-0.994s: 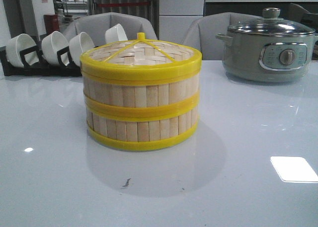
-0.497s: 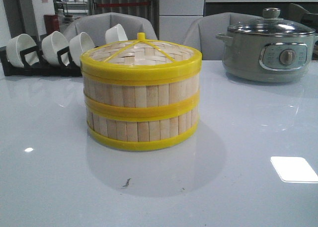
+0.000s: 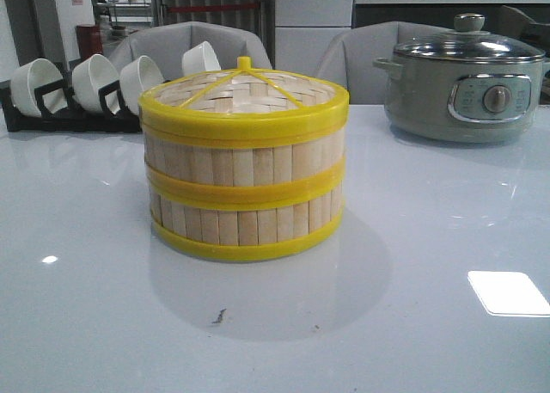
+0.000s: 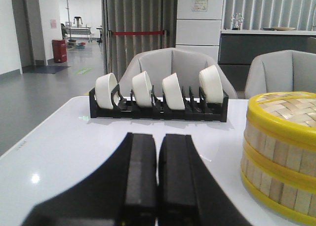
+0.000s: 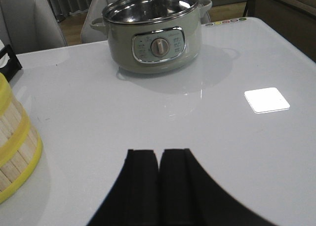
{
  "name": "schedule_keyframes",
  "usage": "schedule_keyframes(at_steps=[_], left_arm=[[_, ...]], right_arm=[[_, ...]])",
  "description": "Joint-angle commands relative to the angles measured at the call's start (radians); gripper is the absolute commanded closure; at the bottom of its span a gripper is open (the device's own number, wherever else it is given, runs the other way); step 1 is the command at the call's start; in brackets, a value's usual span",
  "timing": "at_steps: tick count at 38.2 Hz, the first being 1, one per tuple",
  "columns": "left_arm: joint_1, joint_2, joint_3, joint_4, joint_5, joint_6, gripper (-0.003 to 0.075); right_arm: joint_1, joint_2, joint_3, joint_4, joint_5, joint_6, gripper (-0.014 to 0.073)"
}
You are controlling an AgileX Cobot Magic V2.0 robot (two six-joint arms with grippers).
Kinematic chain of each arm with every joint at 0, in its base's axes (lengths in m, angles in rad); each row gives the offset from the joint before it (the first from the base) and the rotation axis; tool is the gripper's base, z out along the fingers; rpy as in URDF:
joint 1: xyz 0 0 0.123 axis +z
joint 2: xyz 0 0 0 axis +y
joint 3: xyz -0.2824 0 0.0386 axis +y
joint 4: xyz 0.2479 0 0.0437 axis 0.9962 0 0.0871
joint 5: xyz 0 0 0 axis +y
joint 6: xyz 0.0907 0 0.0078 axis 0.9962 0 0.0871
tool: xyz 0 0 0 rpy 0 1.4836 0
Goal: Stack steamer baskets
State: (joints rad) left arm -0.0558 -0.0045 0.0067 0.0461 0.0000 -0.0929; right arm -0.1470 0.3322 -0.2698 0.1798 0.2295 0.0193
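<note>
The white table point(image 3: 447, 238) carries everything here, and the landmark on it is the steamer stack: the two steamer baskets point(image 3: 245, 191) sit one squarely on the other near the table's middle, their yellow rims meeting in a band halfway up, with the woven lid point(image 3: 243, 92) and its small knob closing the top. Next in size, the grey electric pot point(image 3: 466, 83) with its glass lid stands well apart from the stack, behind it and toward the robot's right. Behind the stack on the other side, a black rack point(image 3: 64, 109) holds a row of white bowls point(image 3: 94, 82) tipped on edge. Smaller still, the two grippers, seen only from their own wrist cameras: the left gripper point(image 4: 158, 186) hovers over bare table on the rack side of the stack, jaws pressed together with nothing between them; the right gripper point(image 5: 158, 186) hovers on the pot side of the stack, likewise closed and empty-handed. Neither touches the baskets. Judged from how things lie, the stacking looks complete and the arms are parked clear of it; nothing more seems called for beyond keeping both arms away so the stack is not nudged out of line.
</note>
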Motion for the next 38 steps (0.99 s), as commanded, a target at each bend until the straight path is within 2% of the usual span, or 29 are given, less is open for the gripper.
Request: schedule_keyframes(at_steps=[1, 11, 38], left_arm=[[0.009, -0.015, 0.000, 0.008, -0.073, -0.005, 0.0625], [0.009, -0.015, 0.000, 0.011, 0.000, -0.005, 0.0625], [0.007, -0.015, 0.000, 0.002, 0.000, -0.005, 0.0625]], right_arm=[[-0.006, 0.002, -0.029, -0.010, -0.083, -0.010, 0.0541], [-0.006, 0.002, -0.029, -0.010, -0.080, -0.010, 0.0541], [-0.006, 0.002, -0.029, -0.010, -0.080, -0.010, 0.0541]])
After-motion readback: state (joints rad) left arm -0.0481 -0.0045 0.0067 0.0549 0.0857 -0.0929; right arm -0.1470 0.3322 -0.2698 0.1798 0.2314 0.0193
